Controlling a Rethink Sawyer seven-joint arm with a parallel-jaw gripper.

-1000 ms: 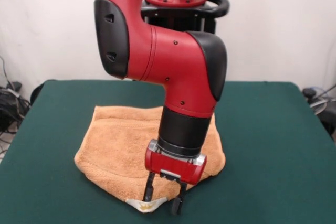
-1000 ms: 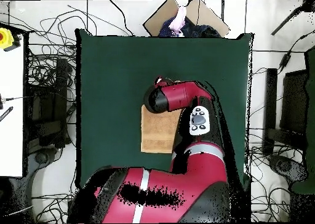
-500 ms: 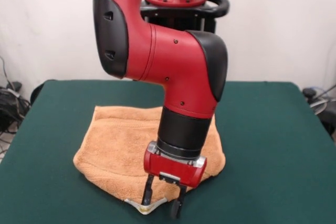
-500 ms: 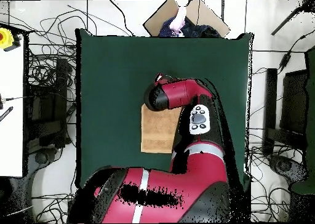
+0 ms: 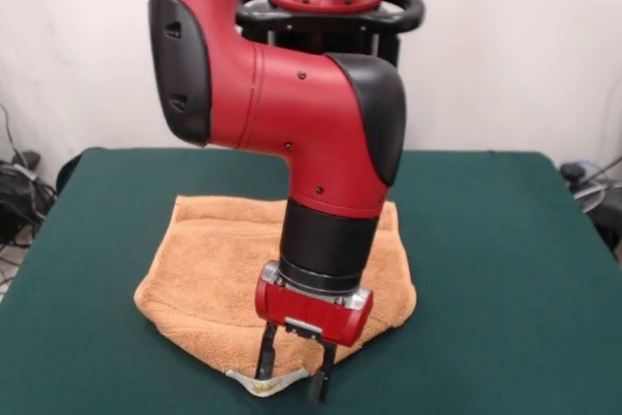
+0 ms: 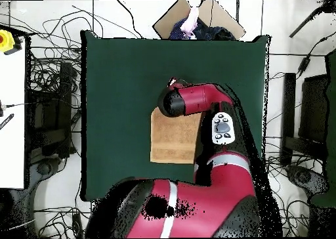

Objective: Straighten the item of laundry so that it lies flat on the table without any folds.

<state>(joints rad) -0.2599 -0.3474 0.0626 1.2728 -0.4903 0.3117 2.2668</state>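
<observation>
i have the gripper (image 5: 290,383) down at the towel's (image 5: 209,264) near corner, fingers straddling it but not visibly pinched. the towel sits mid-bench (image 5: 505,269), doubled over with rounded folds, so the unfolding is all left to do.

An orange-tan terry towel (image 5: 219,264) lay near the middle of the dark green desk (image 5: 505,269), folded over itself with rounded, puffy edges rather than spread flat. Its front corner (image 5: 255,382), pale with a bit of yellow print, was resting on the cloth surface. From overhead the towel (image 6: 172,139) showed as an upright rectangle.
</observation>
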